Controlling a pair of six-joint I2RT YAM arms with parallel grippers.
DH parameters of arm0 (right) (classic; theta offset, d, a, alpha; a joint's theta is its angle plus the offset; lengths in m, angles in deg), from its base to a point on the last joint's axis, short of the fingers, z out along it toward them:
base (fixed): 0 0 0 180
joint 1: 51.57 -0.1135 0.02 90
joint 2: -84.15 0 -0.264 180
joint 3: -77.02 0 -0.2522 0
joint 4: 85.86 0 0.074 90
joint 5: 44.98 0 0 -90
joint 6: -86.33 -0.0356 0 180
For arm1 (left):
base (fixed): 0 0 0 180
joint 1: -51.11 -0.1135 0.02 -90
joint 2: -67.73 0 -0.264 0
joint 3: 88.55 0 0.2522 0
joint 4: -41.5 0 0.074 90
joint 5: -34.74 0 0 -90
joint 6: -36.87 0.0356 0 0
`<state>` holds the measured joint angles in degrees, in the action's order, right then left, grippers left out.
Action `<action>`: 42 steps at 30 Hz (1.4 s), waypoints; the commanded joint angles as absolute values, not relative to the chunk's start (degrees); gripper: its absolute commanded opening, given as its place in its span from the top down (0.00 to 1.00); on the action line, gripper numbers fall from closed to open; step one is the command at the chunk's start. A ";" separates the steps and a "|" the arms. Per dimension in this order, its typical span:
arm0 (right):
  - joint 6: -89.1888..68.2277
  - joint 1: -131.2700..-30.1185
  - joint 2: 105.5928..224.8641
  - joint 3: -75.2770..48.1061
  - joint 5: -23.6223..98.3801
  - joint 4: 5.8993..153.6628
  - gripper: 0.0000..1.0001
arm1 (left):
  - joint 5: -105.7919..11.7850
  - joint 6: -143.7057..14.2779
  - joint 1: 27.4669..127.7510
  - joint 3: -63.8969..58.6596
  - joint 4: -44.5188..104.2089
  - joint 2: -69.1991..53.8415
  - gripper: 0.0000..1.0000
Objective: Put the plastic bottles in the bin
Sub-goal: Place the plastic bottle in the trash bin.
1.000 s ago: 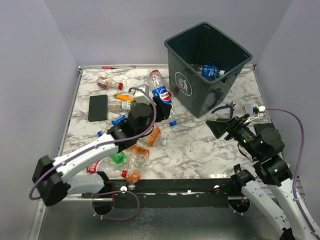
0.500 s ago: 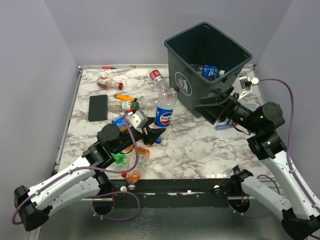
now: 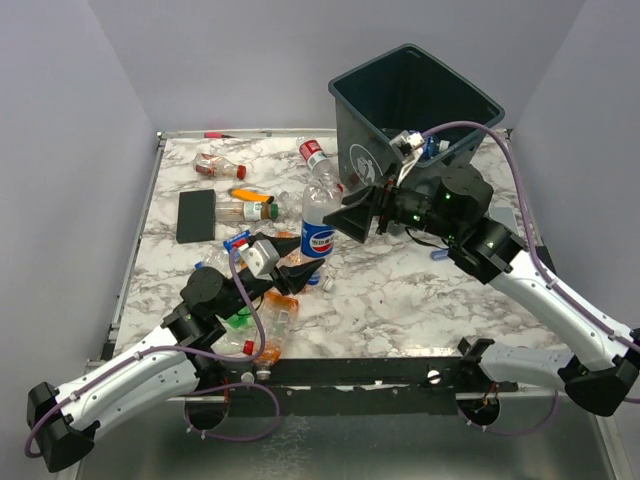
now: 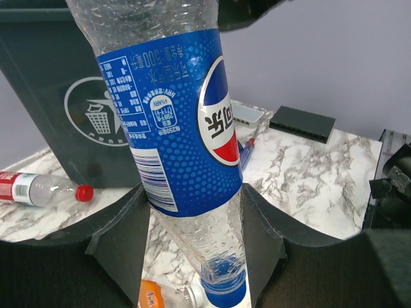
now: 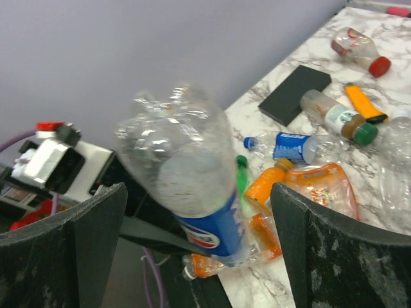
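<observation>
A clear plastic bottle (image 3: 319, 222) with a blue label stands cap-down above the table, its neck pinched by my left gripper (image 3: 297, 276). In the left wrist view, both fingers (image 4: 122, 247) press the bottle (image 4: 170, 122) just above its blue cap. My right gripper (image 3: 357, 214) is open at the bottle's upper end. In the right wrist view the bottle (image 5: 192, 186) sits between the wide fingers (image 5: 334, 250) without touching them. The dark green-grey bin (image 3: 372, 110) stands at the back right with a bottle (image 3: 420, 143) inside. Several more bottles (image 3: 270, 325) lie on the left half of the table.
A flat black pad (image 3: 196, 215) and an orange lighter (image 3: 250, 195) lie at the left. Loose bottles (image 3: 313, 152) lie at the back left (image 3: 220, 163) and beside the bin. Blue-handled pliers (image 3: 441, 254) lie under my right arm.
My left arm drew back toward the near left, bringing the bottle to stand cap-down. My right arm swung left from beside the bin to the bottle's top and opened wider.
</observation>
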<state>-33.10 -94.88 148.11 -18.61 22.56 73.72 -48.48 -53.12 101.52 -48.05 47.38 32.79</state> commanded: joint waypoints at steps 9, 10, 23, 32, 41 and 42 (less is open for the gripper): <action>-31.69 -98.82 154.17 -15.31 27.07 74.35 0.05 | -48.34 -56.89 101.60 -48.88 52.39 31.87 0.71; -32.09 -98.85 154.73 -15.31 26.57 75.07 0.06 | -48.17 -57.05 101.59 -48.86 52.48 31.61 0.71; -32.59 -99.51 155.47 -15.68 27.01 76.82 0.46 | -49.72 -57.63 101.63 -49.45 52.73 32.74 0.60; -31.13 -99.47 153.15 -15.32 29.50 75.32 0.57 | -51.80 -59.02 101.56 -49.64 52.77 33.68 0.01; -11.72 -99.47 149.77 4.12 54.10 65.90 0.56 | -68.32 -58.91 101.56 -52.41 55.08 40.10 0.01; -8.85 -99.47 149.83 5.62 59.00 67.28 0.56 | -70.19 -58.53 101.58 -52.53 55.06 40.30 0.01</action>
<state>-21.69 -99.25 152.70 -2.37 40.42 67.58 -59.71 -59.31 101.48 -51.41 52.71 38.47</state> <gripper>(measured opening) 0.585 0.990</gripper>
